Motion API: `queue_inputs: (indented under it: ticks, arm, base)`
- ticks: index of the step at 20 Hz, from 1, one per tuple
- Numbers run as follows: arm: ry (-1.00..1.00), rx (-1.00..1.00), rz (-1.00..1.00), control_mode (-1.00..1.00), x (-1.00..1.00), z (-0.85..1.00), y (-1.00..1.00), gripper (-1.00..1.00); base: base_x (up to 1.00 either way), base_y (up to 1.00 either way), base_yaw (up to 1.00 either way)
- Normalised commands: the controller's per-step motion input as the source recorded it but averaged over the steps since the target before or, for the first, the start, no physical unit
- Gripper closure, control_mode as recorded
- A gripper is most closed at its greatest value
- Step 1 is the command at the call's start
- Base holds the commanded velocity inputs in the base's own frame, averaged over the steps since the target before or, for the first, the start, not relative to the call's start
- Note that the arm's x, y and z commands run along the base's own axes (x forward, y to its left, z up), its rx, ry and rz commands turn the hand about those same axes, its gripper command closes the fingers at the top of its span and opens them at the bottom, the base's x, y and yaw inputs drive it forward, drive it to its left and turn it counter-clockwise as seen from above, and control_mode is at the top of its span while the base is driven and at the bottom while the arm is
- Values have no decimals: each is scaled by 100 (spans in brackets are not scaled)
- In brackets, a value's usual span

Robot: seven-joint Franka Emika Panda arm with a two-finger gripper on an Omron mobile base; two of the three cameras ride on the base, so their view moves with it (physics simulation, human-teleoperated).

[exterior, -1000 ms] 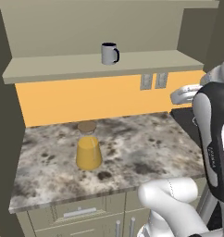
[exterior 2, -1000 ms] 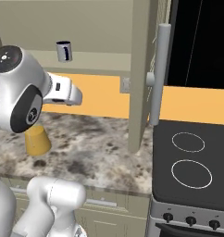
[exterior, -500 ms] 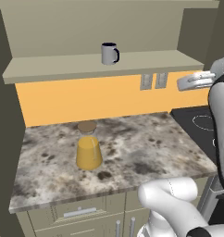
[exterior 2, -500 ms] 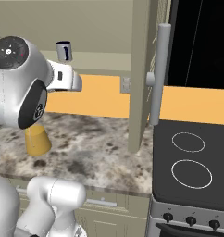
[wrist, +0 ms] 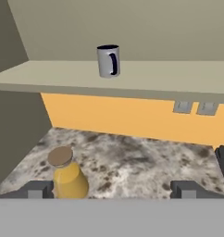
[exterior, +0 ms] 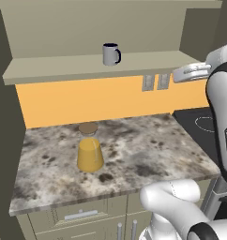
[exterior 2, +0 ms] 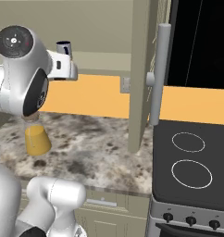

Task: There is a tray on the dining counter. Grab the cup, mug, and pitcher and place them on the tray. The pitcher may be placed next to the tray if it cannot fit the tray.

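Note:
The light grey mug [exterior: 111, 54] with its dark loop handle stands upright on an olive shelf [exterior: 54, 69]; it also appears in the hand view [wrist: 108, 60], and peeks over my hand in the right base view [exterior 2: 64, 46]. Below it, the pitcher [exterior: 89, 150] of orange liquid with a brown lid stands on the short marble counter [exterior: 148, 150], also visible from the hand [wrist: 67, 175] and from the right [exterior 2: 37, 140]. My gripper [wrist: 111, 190] is open and empty. It hangs in the air at about shelf height [exterior: 188, 73], well right of the mug. The tray, cup and dining counter are out of view.
A black cooktop [exterior 2: 192, 157] adjoins the counter on the right. A tall cabinet panel with a long grey bar handle [exterior 2: 158, 74] stands beside it. Two wall outlets [exterior: 155, 82] sit on the orange backsplash. A dark wall closes the counter's left end.
My hand has risen from below the shelf's level to about its height. The mug and pitcher have not moved, and the jaws stay open.

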Motion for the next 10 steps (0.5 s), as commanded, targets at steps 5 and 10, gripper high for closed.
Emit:
queue_inputs:
  ticks: [5, 10]
  arm:
    - [0, 0, 9, -100, 32, 3, 10, -100]
    - [0, 0, 9, -100, 37, 0, 20, -100]
  base:
    - [0, 0, 0]
    - [0, 0, 0]
